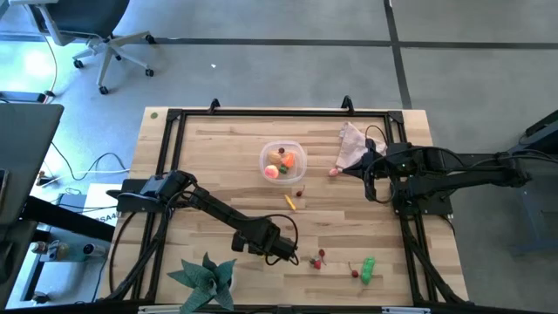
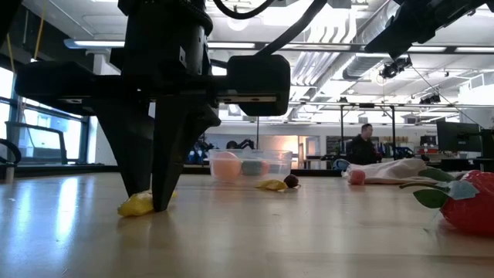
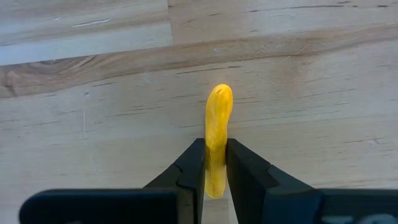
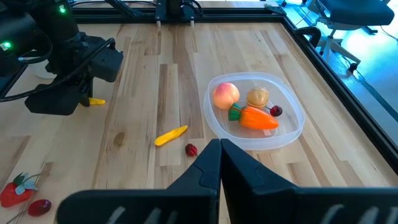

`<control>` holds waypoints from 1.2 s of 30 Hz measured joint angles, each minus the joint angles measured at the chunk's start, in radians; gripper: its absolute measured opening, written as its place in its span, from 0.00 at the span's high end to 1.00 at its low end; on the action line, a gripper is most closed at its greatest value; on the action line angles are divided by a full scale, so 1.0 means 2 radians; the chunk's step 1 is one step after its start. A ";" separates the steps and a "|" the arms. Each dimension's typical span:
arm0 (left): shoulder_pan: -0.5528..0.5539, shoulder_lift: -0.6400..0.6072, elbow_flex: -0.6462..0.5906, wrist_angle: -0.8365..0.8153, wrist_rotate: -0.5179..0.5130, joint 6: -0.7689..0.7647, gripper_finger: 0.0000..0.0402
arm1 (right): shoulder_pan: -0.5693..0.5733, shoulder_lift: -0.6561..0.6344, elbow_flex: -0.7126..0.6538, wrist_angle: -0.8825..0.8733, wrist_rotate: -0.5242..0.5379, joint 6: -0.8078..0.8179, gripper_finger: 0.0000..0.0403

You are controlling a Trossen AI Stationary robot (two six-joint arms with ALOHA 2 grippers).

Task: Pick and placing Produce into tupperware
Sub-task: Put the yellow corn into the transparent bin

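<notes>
Left pincer (image 3: 215,177) clamps the yellow stick (image 3: 217,134) — tabletop-low.

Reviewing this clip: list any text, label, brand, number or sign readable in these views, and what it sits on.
None can be read. The wooden table, the tupperware and the produce pieces carry no visible print.
Too blurred to read: a white label at the left arm's base, and whatever signs hang in the room behind the table in the low view.
</notes>
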 joint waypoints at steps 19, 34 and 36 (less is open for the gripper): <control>0.011 -0.051 0.115 -0.167 -0.157 -0.008 0.87 | 0.000 0.000 0.000 -0.004 0.000 0.000 1.00; 0.196 -0.054 0.242 -0.210 -0.182 0.221 0.87 | 0.000 0.000 0.000 -0.004 0.000 0.000 1.00; 0.226 -0.054 0.242 -0.209 -0.148 0.253 0.87 | 0.000 0.000 0.000 -0.004 0.000 0.000 1.00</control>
